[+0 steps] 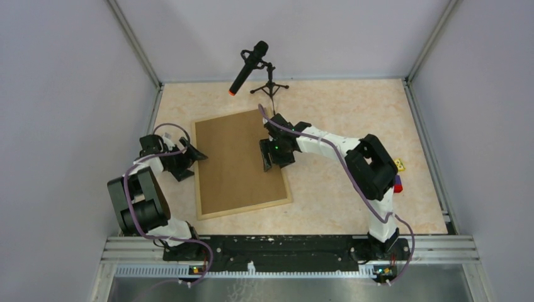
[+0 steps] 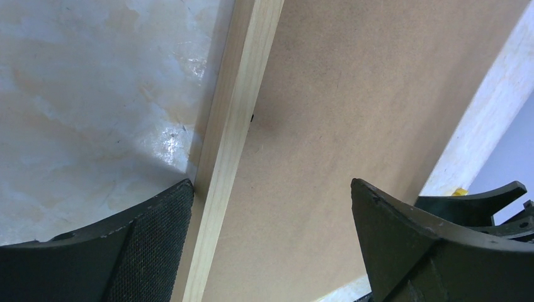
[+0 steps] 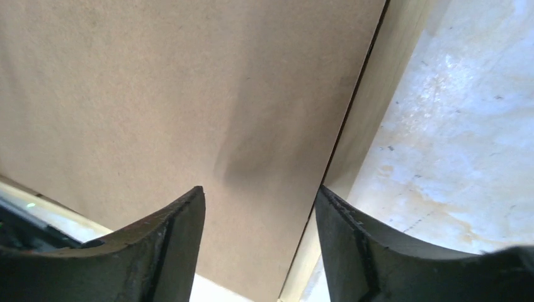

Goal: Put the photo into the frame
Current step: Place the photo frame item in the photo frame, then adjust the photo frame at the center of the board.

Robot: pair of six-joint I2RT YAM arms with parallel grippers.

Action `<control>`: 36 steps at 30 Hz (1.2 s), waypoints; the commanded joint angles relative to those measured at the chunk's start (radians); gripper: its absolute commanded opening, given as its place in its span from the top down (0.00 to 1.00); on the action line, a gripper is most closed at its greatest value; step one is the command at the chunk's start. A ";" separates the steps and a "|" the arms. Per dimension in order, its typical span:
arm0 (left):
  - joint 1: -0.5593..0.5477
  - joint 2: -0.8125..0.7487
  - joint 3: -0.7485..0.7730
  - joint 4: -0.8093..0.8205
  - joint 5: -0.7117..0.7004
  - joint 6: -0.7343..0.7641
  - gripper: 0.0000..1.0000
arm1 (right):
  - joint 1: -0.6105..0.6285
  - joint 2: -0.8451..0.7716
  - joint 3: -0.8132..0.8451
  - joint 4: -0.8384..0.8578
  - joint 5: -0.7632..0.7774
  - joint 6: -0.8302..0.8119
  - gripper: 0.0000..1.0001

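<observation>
The frame, thin light wood strips, lies flat on the table with a plain brown backing board filling it. The photo is hidden. My left gripper is open at the frame's left side; in the left wrist view its jaws straddle the wood strip and the edge of the board, holding nothing. My right gripper hangs over the board's right side. In the right wrist view its jaws stand apart over the board next to the right strip, with nothing between them.
A black microphone on a small tripod stands just behind the frame's far edge. Small yellow and red blocks lie by the right arm. Grey walls close in the table on three sides.
</observation>
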 commanded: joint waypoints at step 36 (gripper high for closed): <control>-0.393 -0.205 -0.277 -0.064 -0.024 -0.416 0.01 | -0.199 -0.277 -0.214 0.104 0.085 0.054 0.05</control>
